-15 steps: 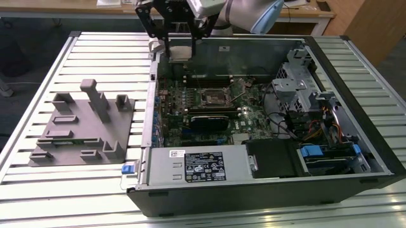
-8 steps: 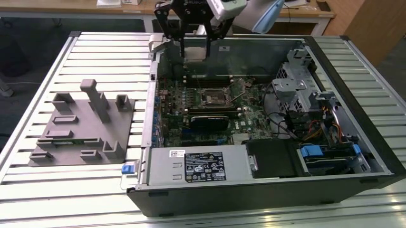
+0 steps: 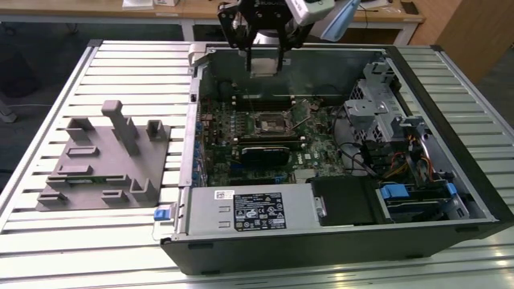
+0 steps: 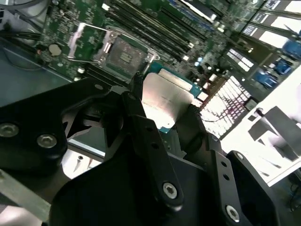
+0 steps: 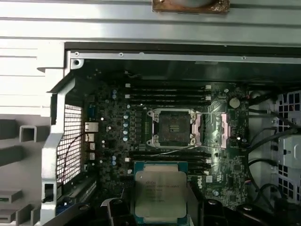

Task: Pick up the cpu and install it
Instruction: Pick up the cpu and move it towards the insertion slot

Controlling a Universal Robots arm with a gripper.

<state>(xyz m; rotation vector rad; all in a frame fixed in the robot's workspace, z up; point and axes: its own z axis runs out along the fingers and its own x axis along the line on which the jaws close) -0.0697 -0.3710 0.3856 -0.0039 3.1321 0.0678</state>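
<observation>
The cpu [image 3: 263,66], a thin square chip with a silvery face, hangs high over the far side of the open computer case [image 3: 449,180], with my gripper [image 3: 264,62] shut on its edges. Both wrist views show the cpu [image 4: 165,100] [image 5: 161,190] between two black fingers [image 4: 141,127]. The square socket [image 3: 269,124] [image 5: 172,127] [image 4: 123,52] sits on the green motherboard [image 3: 313,153] below and ahead of the chip. Its metal cover plate [image 5: 211,129] is folded open beside it, and the socket looks empty.
A grey moulded fixture [image 3: 105,156] lies on the slatted table [image 3: 48,241] at the exterior view's left. Inside the case are a power supply [image 3: 249,208], a black cooler block [image 3: 269,153], a metal drive cage [image 3: 386,114] and loose cables [image 3: 401,162]. Memory slots [image 5: 167,92] flank the socket.
</observation>
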